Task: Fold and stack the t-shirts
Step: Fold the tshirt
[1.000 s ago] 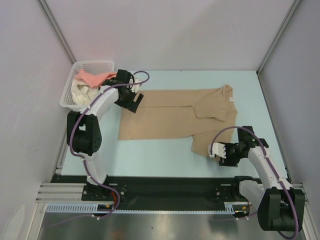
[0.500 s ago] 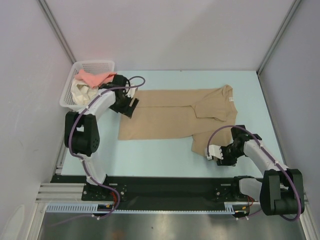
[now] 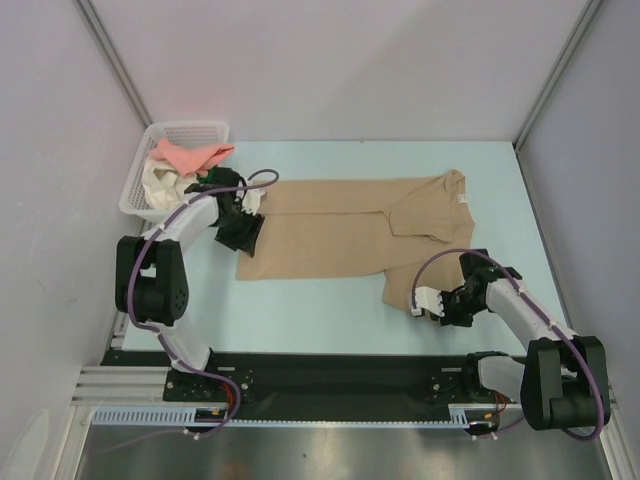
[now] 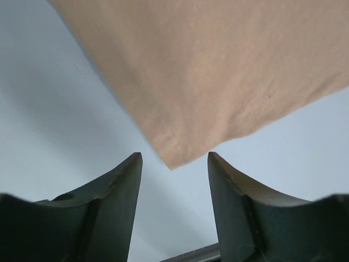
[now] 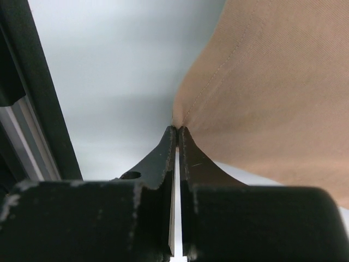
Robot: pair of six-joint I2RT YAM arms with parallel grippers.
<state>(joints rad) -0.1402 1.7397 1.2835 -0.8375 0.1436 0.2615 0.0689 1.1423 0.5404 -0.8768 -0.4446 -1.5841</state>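
The large tan cloth t-shirt [image 3: 350, 235] lies flat on the pale blue desk [image 3: 300, 300]. The right jaws are clenched on its edge at their tips. The left jaws stand apart, with a shirt corner just ahead of them, ungrasped.

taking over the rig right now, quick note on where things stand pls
Right pincer: shut on a near corner of the tan shirt, at its right end.
Left pincer: open, tips either side of a corner at the shirt's left end, not gripping.
The tan shirt lies spread on the table. The pink shirt and white shirt are bunched in the basket, far left.
Done: one corner gripped; nothing stacked.
Left: close the left pincer, fold the tan shirt, then fold the basket shirts and stack all.
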